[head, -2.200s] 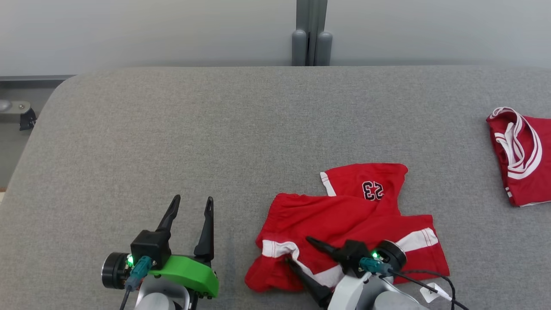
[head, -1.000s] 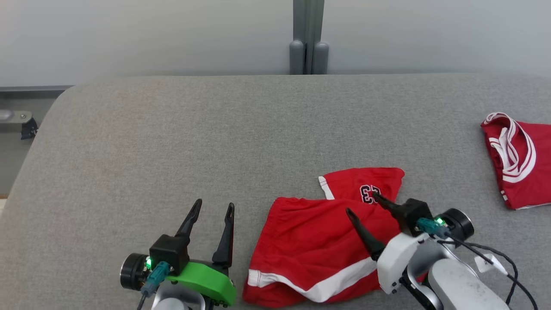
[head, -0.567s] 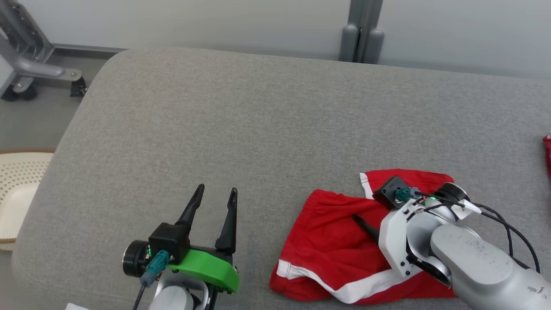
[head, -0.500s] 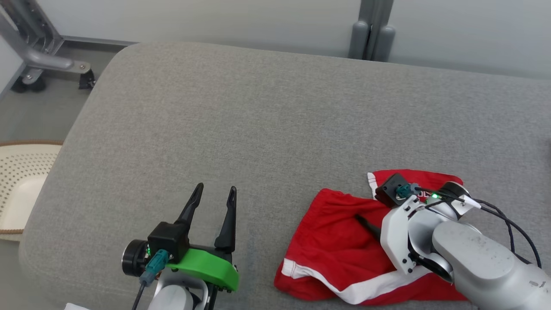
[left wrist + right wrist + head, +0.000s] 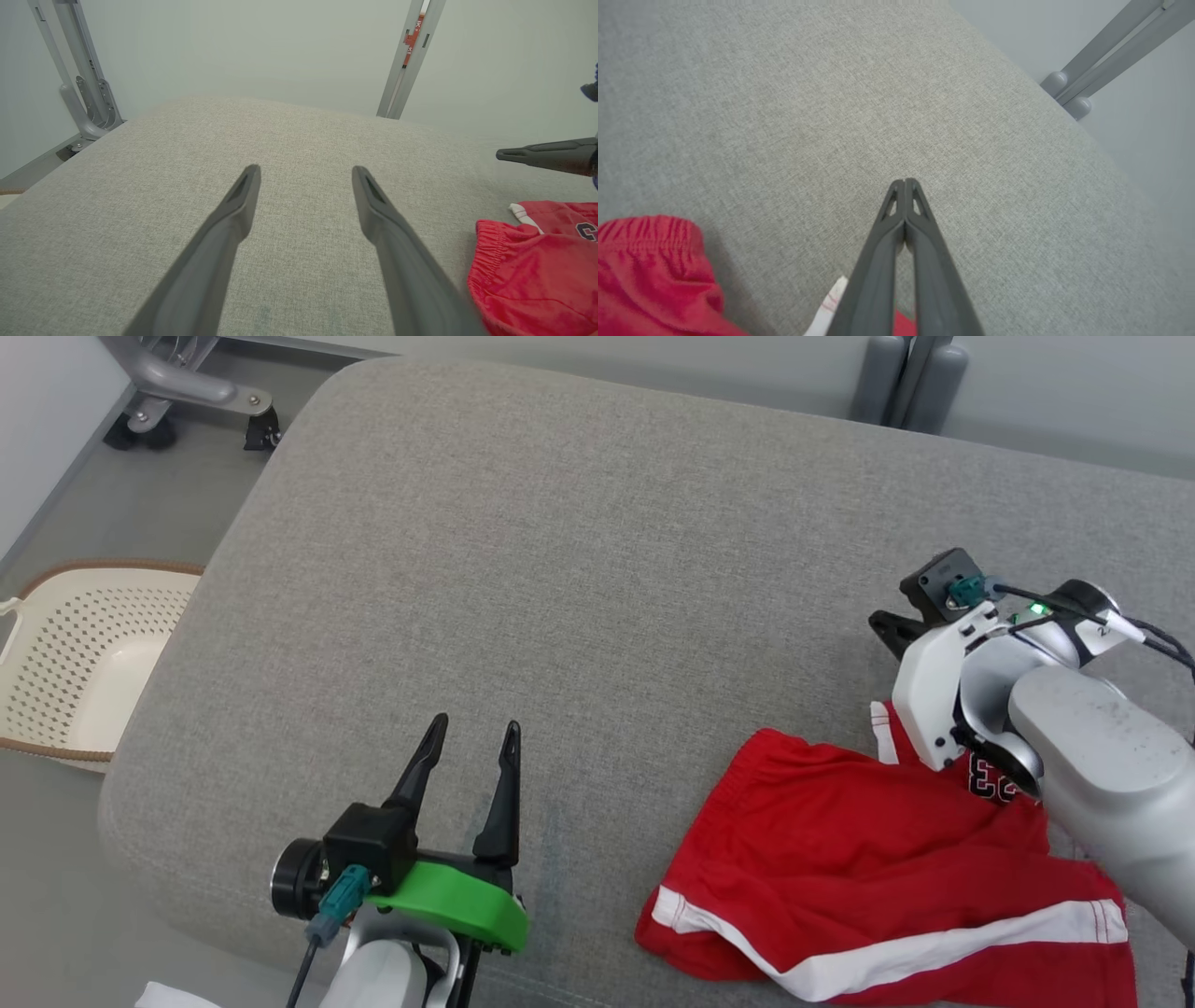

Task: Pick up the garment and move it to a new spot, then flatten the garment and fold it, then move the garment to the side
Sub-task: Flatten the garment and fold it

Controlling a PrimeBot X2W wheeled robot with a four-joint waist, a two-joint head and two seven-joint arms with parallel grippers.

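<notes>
Moved from over the garment (image 5: 840, 859) to just past its far edge, the right gripper (image 5: 904, 184) now has its fingers pressed together, nothing visible between the tips. The garment lies crumpled behind it, right of the parted left gripper (image 5: 474, 723). Moving, flattening and folding seemingly remain.

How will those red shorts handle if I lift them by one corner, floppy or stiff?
Likely floppy: the red shorts lie rumpled in soft folds on the grey cushion, so a one-corner lift would probably let the rest hang and drag. They look thin and light. The gathered elastic waistband seems the thickest edge, perhaps easiest to pinch.
</notes>
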